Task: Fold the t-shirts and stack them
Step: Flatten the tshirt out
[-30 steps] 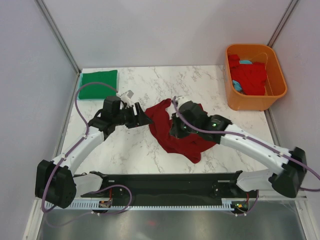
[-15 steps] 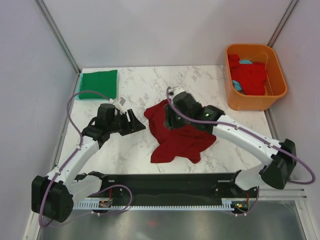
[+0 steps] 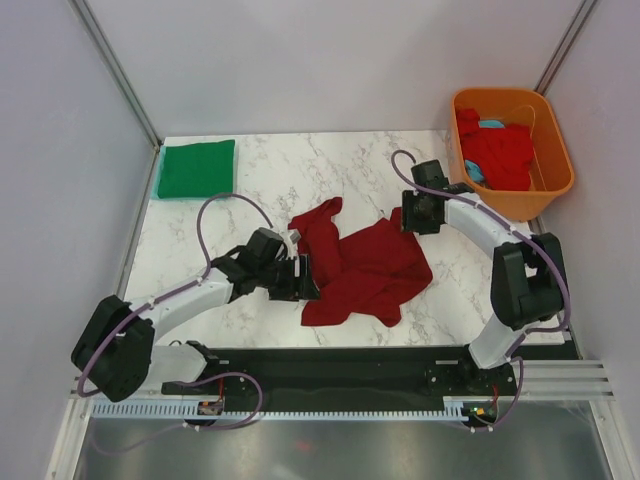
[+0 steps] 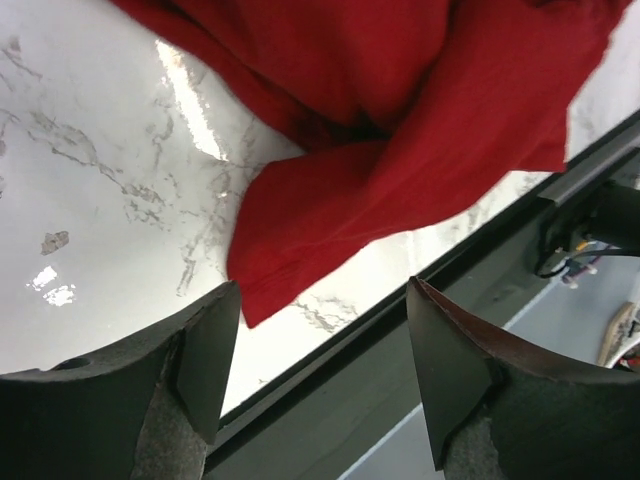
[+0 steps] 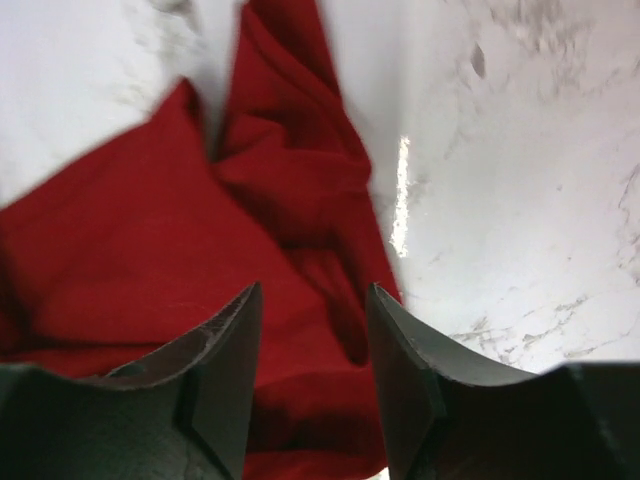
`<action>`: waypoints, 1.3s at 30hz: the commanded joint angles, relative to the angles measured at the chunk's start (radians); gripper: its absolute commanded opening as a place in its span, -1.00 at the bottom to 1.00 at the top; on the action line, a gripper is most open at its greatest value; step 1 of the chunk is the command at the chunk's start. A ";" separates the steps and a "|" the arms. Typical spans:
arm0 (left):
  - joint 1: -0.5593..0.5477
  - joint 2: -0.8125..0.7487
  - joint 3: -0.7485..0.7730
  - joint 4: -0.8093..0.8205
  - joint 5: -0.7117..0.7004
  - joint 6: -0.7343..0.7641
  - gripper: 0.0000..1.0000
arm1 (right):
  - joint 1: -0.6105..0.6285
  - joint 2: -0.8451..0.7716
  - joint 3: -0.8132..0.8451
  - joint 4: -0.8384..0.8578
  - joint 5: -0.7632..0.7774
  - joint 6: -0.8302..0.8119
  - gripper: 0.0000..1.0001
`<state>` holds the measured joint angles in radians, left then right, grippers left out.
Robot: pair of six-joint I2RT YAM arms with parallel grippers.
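Both left gripper (image 4: 320, 300) and right gripper (image 5: 312, 300) fingers are standing released; the crumpled maroon t-shirt (image 3: 365, 265) is risking multi-layer grabs.

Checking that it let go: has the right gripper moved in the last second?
Yes. The right gripper has moved lower over the maroon t-shirt, toward the orange tub at the table's far right.
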<state>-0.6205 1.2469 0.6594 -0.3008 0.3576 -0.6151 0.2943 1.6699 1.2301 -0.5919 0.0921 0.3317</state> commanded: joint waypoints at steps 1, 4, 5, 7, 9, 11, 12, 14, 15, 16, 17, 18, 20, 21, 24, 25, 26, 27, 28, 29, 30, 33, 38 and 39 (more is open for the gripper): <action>-0.027 0.046 -0.023 0.074 -0.052 -0.020 0.51 | -0.084 0.033 -0.026 0.052 -0.112 -0.068 0.11; -0.047 0.100 -0.032 0.110 -0.063 -0.021 0.52 | -0.127 0.079 -0.040 0.083 -0.167 -0.100 0.13; -0.054 0.111 -0.032 0.124 -0.060 -0.020 0.52 | -0.132 0.088 -0.041 0.084 -0.179 -0.103 0.13; -0.061 0.152 -0.040 0.152 -0.048 -0.025 0.50 | -0.144 0.105 -0.049 0.089 -0.189 -0.103 0.12; -0.071 0.174 -0.041 0.184 -0.023 -0.034 0.41 | -0.142 0.099 -0.070 0.092 -0.209 -0.095 0.11; -0.079 0.189 -0.041 0.206 -0.005 -0.041 0.27 | -0.142 0.088 -0.092 0.106 -0.235 -0.076 0.11; -0.079 0.187 -0.040 0.207 -0.005 -0.047 0.19 | -0.144 0.073 -0.119 0.121 -0.258 -0.071 0.10; -0.082 0.172 -0.040 0.209 -0.011 -0.052 -0.22 | -0.142 0.053 -0.152 0.147 -0.278 -0.053 0.09; -0.082 0.163 -0.041 0.209 -0.016 -0.057 -0.37 | -0.142 0.041 -0.179 0.171 -0.301 -0.045 0.08; -0.081 0.145 -0.041 0.209 -0.016 -0.055 -0.51 | -0.141 0.037 -0.187 0.175 -0.298 -0.043 0.02; -0.081 0.131 -0.041 0.209 -0.014 -0.060 -0.73 | -0.141 0.034 -0.192 0.175 -0.292 -0.042 -0.04; -0.081 0.117 -0.044 0.207 -0.009 -0.069 -0.86 | -0.141 0.033 -0.199 0.172 -0.284 -0.043 -0.13; -0.081 0.074 -0.044 0.204 -0.006 -0.075 -0.96 | -0.142 0.016 -0.199 0.165 -0.284 -0.045 -0.46; -0.081 0.059 -0.040 0.190 -0.009 -0.080 -0.95 | -0.141 0.005 -0.196 0.159 -0.281 -0.045 -0.58; -0.078 -0.010 0.018 0.108 -0.073 -0.051 -0.95 | -0.142 -0.041 -0.144 0.089 -0.236 -0.045 -1.00; -0.077 -0.024 0.052 -0.012 -0.112 -0.037 -0.95 | -0.142 -0.058 -0.124 0.063 -0.188 -0.040 -1.00; -0.076 -0.039 0.092 -0.077 -0.206 -0.022 -0.95 | -0.142 -0.099 -0.101 0.009 -0.171 -0.034 -1.00; -0.073 -0.067 0.183 -0.136 -0.254 0.013 -0.95 | -0.141 -0.123 -0.054 -0.015 -0.151 -0.030 -1.00; -0.065 -0.081 0.231 -0.253 -0.300 0.027 -0.95 | -0.141 -0.149 -0.029 -0.043 -0.126 -0.004 -1.00; -0.058 -0.095 0.324 -0.297 -0.380 0.041 -0.96 | -0.141 -0.198 0.026 -0.104 -0.051 0.012 -1.00; -0.051 -0.115 0.369 -0.348 -0.408 0.066 -0.95 | -0.142 -0.225 0.054 -0.133 -0.016 0.029 -1.00; -0.007 -0.136 0.517 -0.475 -0.465 0.118 -0.95 | -0.142 -0.298 0.139 -0.233 0.122 0.053 -1.00; 0.154 -0.152 0.573 -0.552 -0.374 0.172 -0.95 | -0.142 -0.360 0.128 -0.266 0.133 0.055 -1.00; 0.154 -0.152 0.562 -0.552 -0.373 0.173 -0.95 | -0.142 -0.363 0.112 -0.263 0.135 0.059 -1.00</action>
<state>-0.5247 1.0828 1.2327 -0.7174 -0.0196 -0.5194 0.1528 1.3075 1.3800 -0.7776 0.1612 0.3645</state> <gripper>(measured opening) 0.029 0.007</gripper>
